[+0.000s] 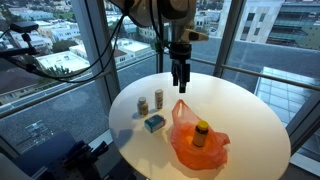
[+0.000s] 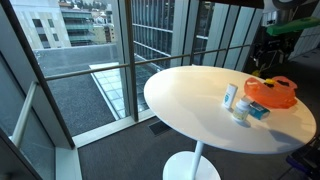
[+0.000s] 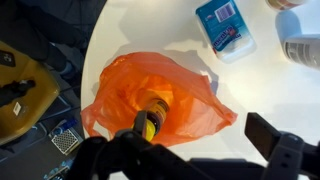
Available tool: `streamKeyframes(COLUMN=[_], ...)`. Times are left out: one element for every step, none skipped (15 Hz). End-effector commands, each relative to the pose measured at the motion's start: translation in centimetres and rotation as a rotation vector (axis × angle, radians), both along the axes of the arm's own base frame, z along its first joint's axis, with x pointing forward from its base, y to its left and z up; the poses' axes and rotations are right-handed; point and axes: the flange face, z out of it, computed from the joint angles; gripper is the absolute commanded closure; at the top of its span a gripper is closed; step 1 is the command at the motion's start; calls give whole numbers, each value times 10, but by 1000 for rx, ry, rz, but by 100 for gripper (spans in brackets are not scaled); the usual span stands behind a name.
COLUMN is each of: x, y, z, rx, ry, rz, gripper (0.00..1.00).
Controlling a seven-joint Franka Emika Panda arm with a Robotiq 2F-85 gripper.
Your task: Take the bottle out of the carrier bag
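Note:
An orange carrier bag (image 1: 190,148) lies open on the round white table (image 1: 240,105). It also shows in the other exterior view (image 2: 272,93) and in the wrist view (image 3: 125,95). A brown bottle (image 1: 201,132) with a yellow top stands inside the bag and shows through its mouth in the wrist view (image 3: 153,117). My gripper (image 1: 180,80) hangs open and empty above the table, just behind the bag. In the wrist view its fingers (image 3: 202,128) are spread over the bag's right edge, and one finger sits beside the bottle.
A blue box (image 1: 154,123) lies left of the bag and shows in the wrist view (image 3: 227,27). Two small containers (image 1: 143,105), (image 1: 158,99) stand behind it. Windows and a railing surround the table. Dark equipment sits on the floor at its near-left edge.

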Motion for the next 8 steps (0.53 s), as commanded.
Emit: streamKeyframes(x=[18,21,24,27,30,33,35,38], y=[-26,-34,-42,-51,-59,-68,-76,-83], z=[-15,-20,-25,-31,-37,-42,-47,-52], rx=[-6,-9,-12,-7,-4,5,10,16], ry=[-31,-38,-50,-58,-69,-79,-92,-106], rz=[-90,-113,-139,-165,-194,-221,-251,-276], gripper=[0,0,0,0,0,0,0,0])
